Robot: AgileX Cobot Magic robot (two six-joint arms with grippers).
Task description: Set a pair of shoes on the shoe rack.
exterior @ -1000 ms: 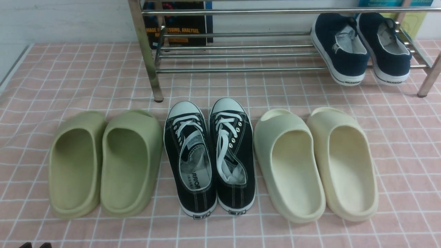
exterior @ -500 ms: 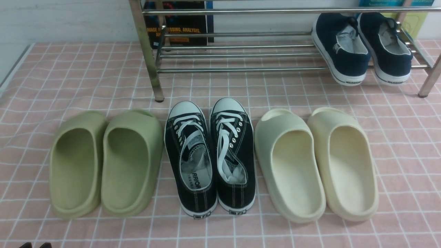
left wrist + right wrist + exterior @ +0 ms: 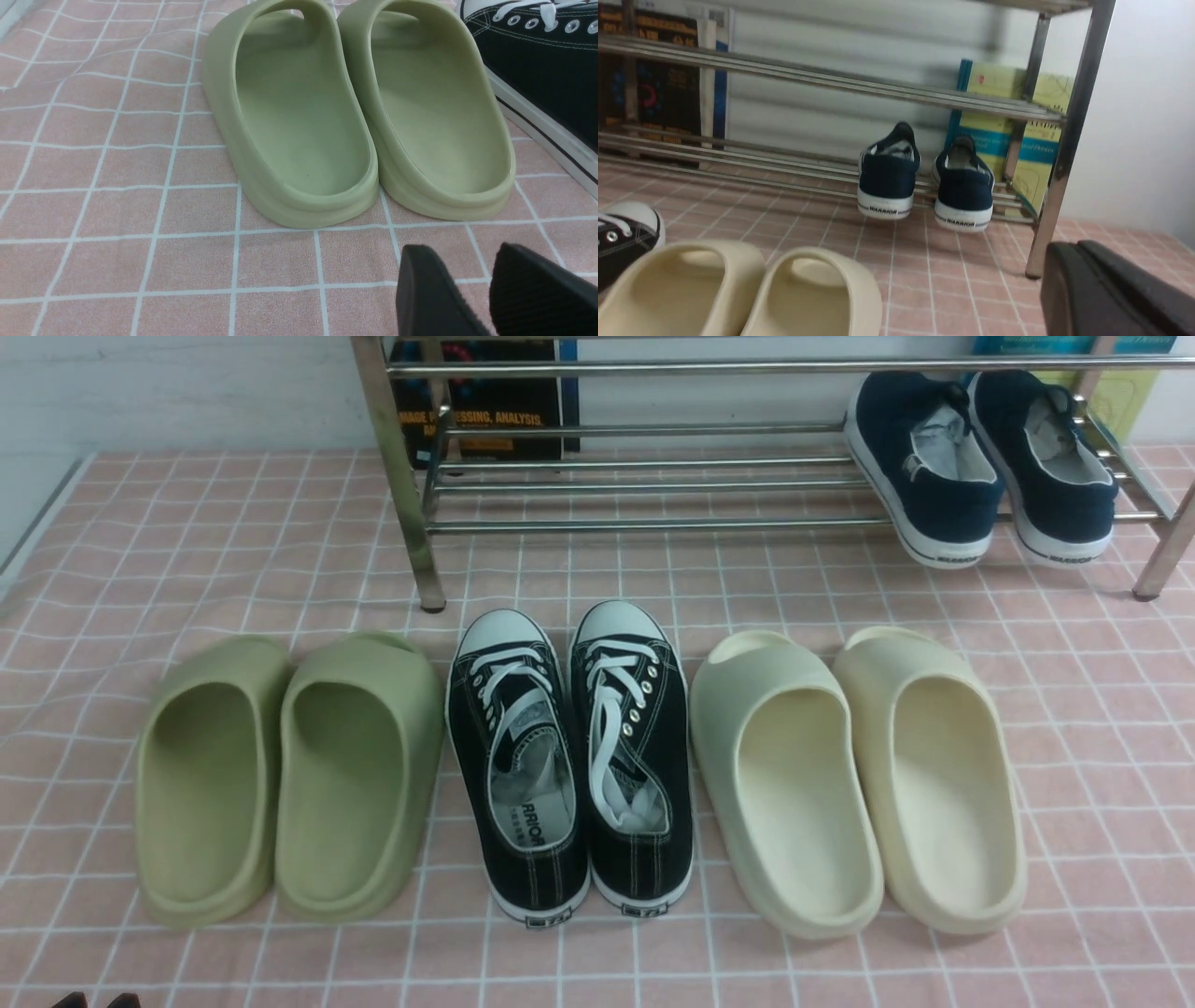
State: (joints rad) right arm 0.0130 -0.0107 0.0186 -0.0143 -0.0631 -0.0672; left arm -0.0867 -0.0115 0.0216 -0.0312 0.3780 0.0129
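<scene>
Nearest, at the left of the near edge of the pink tiled floor (image 3: 766,971), the tips of the left claw (image 3: 448,252) show, slightly spread, with nothing between them. The right claw (image 3: 1069,249) is pressed together. Farther in, three pairs stand in a row, toes toward the rack: green slides (image 3: 350,784) on the left, black lace-up sneakers (image 3: 644,859) in the middle, cream slides (image 3: 943,784) on the right. Beyond, the navy slip-on sneakers (image 3: 948,509) sit side by side on the lower bars of the chrome shoe rack (image 3: 653,526), near its right end, heels overhanging the front edge.
</scene>
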